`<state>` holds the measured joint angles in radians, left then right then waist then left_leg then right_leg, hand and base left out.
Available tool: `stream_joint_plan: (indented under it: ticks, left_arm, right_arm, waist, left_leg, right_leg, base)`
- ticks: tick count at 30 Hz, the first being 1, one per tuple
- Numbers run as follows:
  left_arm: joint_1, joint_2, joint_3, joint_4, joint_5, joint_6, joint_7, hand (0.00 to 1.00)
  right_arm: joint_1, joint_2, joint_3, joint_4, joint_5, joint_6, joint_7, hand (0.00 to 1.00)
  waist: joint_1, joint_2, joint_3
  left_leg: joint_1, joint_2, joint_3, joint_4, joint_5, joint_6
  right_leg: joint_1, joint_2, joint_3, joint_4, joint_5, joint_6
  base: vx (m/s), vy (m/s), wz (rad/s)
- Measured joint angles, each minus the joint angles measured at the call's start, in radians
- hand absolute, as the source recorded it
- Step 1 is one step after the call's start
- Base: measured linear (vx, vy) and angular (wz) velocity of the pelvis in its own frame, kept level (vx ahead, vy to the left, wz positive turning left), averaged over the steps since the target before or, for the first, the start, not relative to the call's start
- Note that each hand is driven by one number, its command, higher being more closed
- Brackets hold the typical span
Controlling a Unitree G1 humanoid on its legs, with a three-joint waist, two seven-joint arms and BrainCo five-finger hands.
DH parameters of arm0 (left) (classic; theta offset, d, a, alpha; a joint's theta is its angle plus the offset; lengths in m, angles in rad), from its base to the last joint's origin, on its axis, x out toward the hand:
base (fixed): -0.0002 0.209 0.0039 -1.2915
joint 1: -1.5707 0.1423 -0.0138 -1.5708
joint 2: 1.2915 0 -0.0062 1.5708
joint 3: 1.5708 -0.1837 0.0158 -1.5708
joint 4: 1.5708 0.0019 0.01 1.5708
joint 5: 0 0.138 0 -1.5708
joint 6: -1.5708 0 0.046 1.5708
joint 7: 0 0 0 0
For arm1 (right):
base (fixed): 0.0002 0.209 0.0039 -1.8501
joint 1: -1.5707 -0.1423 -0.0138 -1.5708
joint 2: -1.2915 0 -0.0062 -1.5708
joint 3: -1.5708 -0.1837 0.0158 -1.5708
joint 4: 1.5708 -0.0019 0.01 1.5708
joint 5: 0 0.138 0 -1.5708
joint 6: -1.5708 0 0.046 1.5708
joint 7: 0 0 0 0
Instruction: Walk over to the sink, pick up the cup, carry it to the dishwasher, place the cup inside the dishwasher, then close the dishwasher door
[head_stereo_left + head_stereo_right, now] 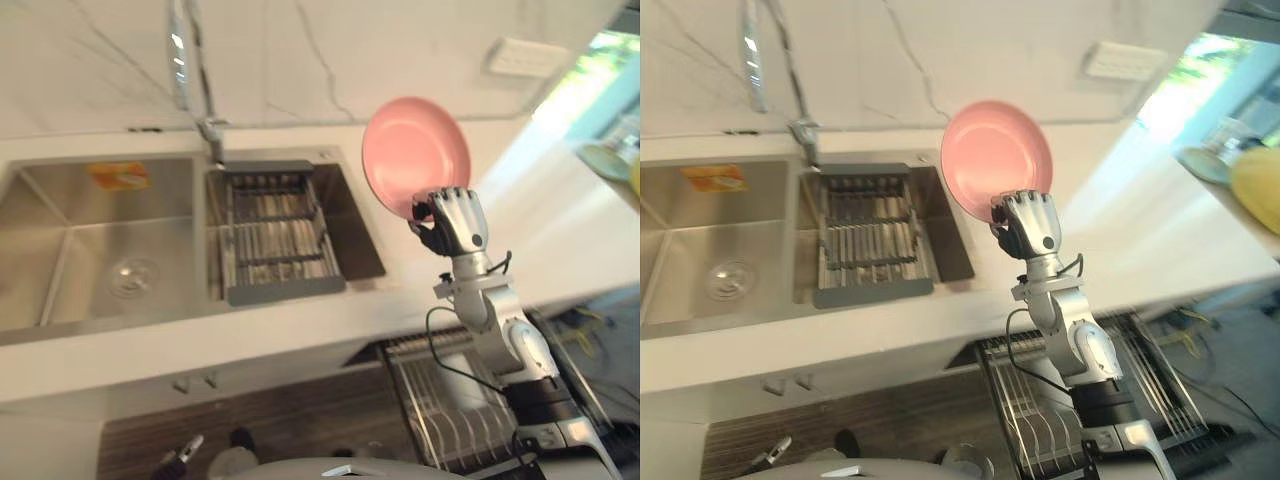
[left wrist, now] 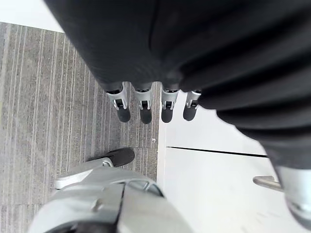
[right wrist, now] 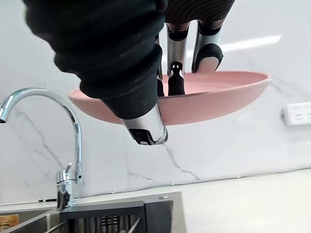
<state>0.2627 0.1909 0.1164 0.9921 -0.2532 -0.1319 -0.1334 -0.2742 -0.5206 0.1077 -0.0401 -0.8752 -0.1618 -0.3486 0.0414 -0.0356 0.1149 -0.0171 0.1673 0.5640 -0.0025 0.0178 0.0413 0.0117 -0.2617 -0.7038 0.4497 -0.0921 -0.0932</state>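
Fingers (image 3: 177,48) of the right hand (image 1: 458,220) are curled over the rim of a pink plate (image 1: 415,150). The thumb presses on the plate's other face, so we read the hand as clamped on it. We see the dark fingertips lying on the plate's hollow inner face in the right wrist view. The plate rises above the hand, held by its lower edge and tilted so that its inner face turns toward the head camera.

We place everything from the sink (image 1: 60,200), a steel double basin set in a white countertop (image 1: 540,220). Plate and hand are to the right of the sink, over the countertop and just past the sink's right rim, and the plate is raised clear of the surface. A grey drain rack (image 1: 275,235) sits inside the sink's right basin, and an orange sticker (image 1: 118,176) lies on the back wall of its left basin. A chrome faucet (image 1: 190,70) rises behind the sink, between the two basins. A white wall socket (image 1: 525,57) is on the marble wall well to the right of the sink.

Below the countertop and to the right of the sink, we see a dishwasher rack (image 1: 440,400) of wire tines pulled out, under the right forearm.

The left hand (image 2: 145,109) hangs low with straight fingers spread apart, holding nothing, over grey striped floor (image 2: 43,97) beside a white cabinet front (image 2: 218,184).
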Motion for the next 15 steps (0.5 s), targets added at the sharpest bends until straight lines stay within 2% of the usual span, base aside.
stream_joint_plan:
  ticks: [1,2,3,4,6,7,8,9,10,11,12,14,15]
  left_arm:
    - [-0.004,-0.001,0.002,0.001,-0.012,0.0,0.003,0.0]
    - [-0.006,-0.005,0.004,0.001,-0.026,0.002,0.011,0.0]
    - [-0.006,-0.008,0.001,0.001,-0.031,0.002,0.016,0.0]
    - [-0.009,-0.013,0.0,0.001,-0.042,0.003,0.02,0.0]
    - [-0.014,-0.01,0.002,0.0,-0.061,0.014,0.021,0.0]
    - [-0.015,-0.016,0.006,0.004,-0.068,0.028,0.022,0.0]
    - [-0.008,-0.035,0.006,0.005,-0.07,0.034,0.021,0.0]
    - [-0.003,-0.046,0.01,0.008,-0.071,0.034,0.027,0.0]
    - [-0.002,-0.068,0.015,0.009,-0.078,0.039,0.023,0.0]
    - [0.005,-0.077,0.02,0.009,-0.079,0.039,0.019,0.0]
    - [0.011,-0.081,0.023,0.009,-0.082,0.04,0.018,0.0]
    - [0.044,-0.093,0.042,0.008,-0.106,0.042,0.017,0.0]
    - [0.059,-0.092,0.042,0.01,-0.12,0.043,0.016,0.0]
  right_arm:
    - [-0.036,0.0,0.022,0.023,-0.005,-0.005,0.001,1.0]
    - [-0.062,0.001,0.041,0.045,-0.017,-0.007,0.006,1.0]
    - [-0.072,0.001,0.048,0.06,-0.021,-0.011,0.007,1.0]
    - [-0.087,0.001,0.056,0.089,-0.034,-0.012,0.013,1.0]
    - [-0.107,0.0,0.066,0.126,-0.037,-0.013,0.019,1.0]
    - [-0.11,-0.016,0.074,0.159,-0.034,-0.011,0.022,1.0]
    - [-0.107,-0.041,0.076,0.178,-0.031,-0.011,0.025,1.0]
    - [-0.1,-0.062,0.073,0.178,-0.024,-0.007,0.034,1.0]
    - [-0.098,-0.145,0.041,0.177,-0.002,-0.003,0.043,1.0]
    - [-0.097,-0.174,0.022,0.179,0.019,0.004,0.047,1.0]
    - [-0.097,-0.184,0.011,0.179,0.027,0.006,0.053,1.0]
    - [-0.12,-0.183,0.012,0.179,0.045,0.002,0.084,1.0]
    - [-0.145,-0.169,0.034,0.184,0.046,-0.022,0.091,1.0]
  waist:
    - [0.008,-0.017,-0.011]
    - [0.026,-0.009,-0.007]
    - [0.033,-0.017,-0.013]
    - [0.047,-0.023,-0.016]
    - [0.061,-0.062,-0.028]
    - [0.056,-0.048,-0.026]
    - [0.049,-0.04,-0.024]
    - [0.043,-0.03,-0.028]
    - [0.032,-0.006,-0.025]
    - [0.039,0.0,-0.023]
    - [0.042,0.001,-0.023]
    - [0.071,0.001,-0.022]
    - [0.098,0.005,-0.024]
  left_leg:
    - [-0.012,0.025,0.048,0.024,-0.005,-0.002]
    - [-0.018,0.051,0.103,0.052,-0.007,-0.004]
    - [-0.021,0.065,0.131,0.071,-0.007,-0.008]
    - [-0.031,0.095,0.177,0.111,-0.004,-0.016]
    - [-0.043,0.124,0.229,0.175,0.0,-0.022]
    - [-0.042,0.169,0.262,0.246,0.002,-0.021]
    - [-0.042,0.199,0.269,0.28,0.001,-0.019]
    - [-0.053,0.204,0.274,0.291,-0.014,-0.034]
    - [-0.063,0.152,0.264,0.261,-0.016,-0.044]
    - [-0.042,0.12,0.232,0.199,-0.003,-0.054]
    - [-0.036,0.103,0.202,0.167,0.011,-0.05]
    - [-0.034,0.064,0.046,0.129,0.005,-0.058]
    - [-0.03,0.045,-0.047,0.139,-0.009,-0.079]
  right_leg:
    - [0.033,-0.036,-0.046,0.026,0.006,-0.009]
    - [0.079,-0.076,-0.089,0.04,0.03,-0.023]
    - [0.098,-0.093,-0.094,0.035,0.048,-0.023]
    - [0.128,-0.11,-0.1,-0.012,0.104,-0.016]
    - [0.155,-0.108,-0.104,-0.166,0.247,0.016]
    - [0.202,-0.058,-0.108,-0.261,0.192,0.097]
    - [0.217,-0.032,-0.104,-0.294,0.176,0.121]
    - [0.232,-0.019,-0.103,-0.32,0.168,0.134]
    - [0.258,-0.01,-0.1,-0.37,0.146,0.167]
    - [0.256,-0.007,-0.094,-0.379,0.136,0.181]
    - [0.25,-0.006,-0.084,-0.383,0.136,0.181]
    - [0.226,0.006,-0.013,-0.398,0.142,0.189]
    - [0.221,0.008,0.042,-0.426,0.145,0.195]
  base:
    - [-0.15,-0.114,-1.78]
    - [-0.14,-0.131,-1.44]
    - [-0.15,-0.189,-1.52]
    - [-0.17,-0.28,-1.42]
    - [-0.19,-0.374,-1.32]
    - [-0.2,-0.446,-0.93]
    - [-0.21,-0.421,-0.69]
    - [-0.24,-0.336,-0.23]
    - [-0.18,-0.185,-0.13]
    - [-0.16,-0.133,-0.16]
    - [-0.09,-0.047,-0.5]
    - [-0.07,-0.031,-0.99]
    - [-0.03,-0.051,-1.32]
